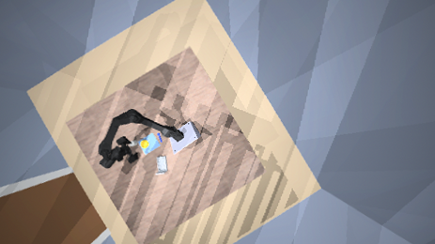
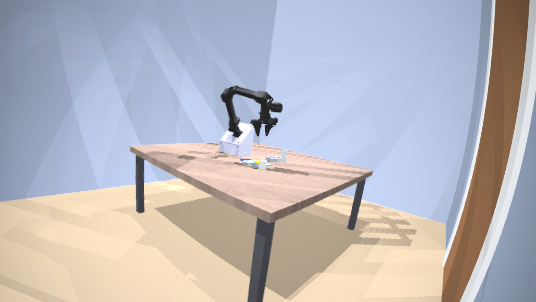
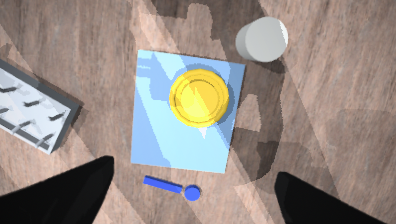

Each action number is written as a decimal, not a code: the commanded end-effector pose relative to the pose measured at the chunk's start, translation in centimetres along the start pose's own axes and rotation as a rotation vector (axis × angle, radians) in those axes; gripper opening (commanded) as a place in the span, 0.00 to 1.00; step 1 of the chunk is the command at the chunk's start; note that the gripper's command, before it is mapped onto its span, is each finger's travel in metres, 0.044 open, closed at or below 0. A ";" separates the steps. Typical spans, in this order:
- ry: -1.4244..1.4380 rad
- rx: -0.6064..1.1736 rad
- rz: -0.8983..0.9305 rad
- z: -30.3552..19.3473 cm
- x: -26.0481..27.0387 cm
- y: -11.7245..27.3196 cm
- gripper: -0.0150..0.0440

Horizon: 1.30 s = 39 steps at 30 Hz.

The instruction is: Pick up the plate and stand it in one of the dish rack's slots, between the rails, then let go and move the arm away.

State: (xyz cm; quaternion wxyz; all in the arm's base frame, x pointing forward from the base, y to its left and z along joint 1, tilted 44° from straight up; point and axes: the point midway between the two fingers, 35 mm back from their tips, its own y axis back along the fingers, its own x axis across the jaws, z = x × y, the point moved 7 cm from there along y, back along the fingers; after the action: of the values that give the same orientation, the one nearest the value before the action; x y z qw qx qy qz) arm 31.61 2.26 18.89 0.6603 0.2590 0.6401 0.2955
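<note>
The yellow round plate (image 1: 145, 144) (image 2: 257, 162) (image 3: 199, 98) lies flat on the light blue square mat (image 1: 154, 139) (image 3: 150, 145), toward its upper right in the wrist view. The dish rack (image 1: 162, 164) (image 2: 284, 154) (image 3: 66, 127) is a whitish tray with grey edges and short dark rails; it stands on the table apart from the mat, partly cut off at the left of the wrist view. My gripper (image 1: 132, 149) (image 2: 263, 134) (image 3: 197, 173) is open and empty, pointing down high above the table. In the wrist view the plate lies beyond the fingertips.
A white cup (image 2: 263, 165) (image 3: 267, 40) stands just off the mat's upper right corner in the wrist view. A blue bar (image 3: 162, 184) and a small blue disc (image 3: 192, 193) lie by the mat's lower edge. The arm stands on a white box (image 1: 190, 135) (image 2: 237, 146).
</note>
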 end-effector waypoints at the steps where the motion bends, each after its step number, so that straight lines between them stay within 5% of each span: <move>1: 0.030 0.010 -0.006 -0.3 -0.4 0.1 0.93; 9: 0.029 0.009 -0.010 -0.1 -1.2 -10.9 0.93; 39: 0.029 0.009 -0.011 0.3 -1.0 -14.8 0.93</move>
State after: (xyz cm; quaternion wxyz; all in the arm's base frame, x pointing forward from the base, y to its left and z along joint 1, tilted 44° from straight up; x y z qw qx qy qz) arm 32.80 -8.28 9.44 0.6543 0.2529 0.6503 0.2917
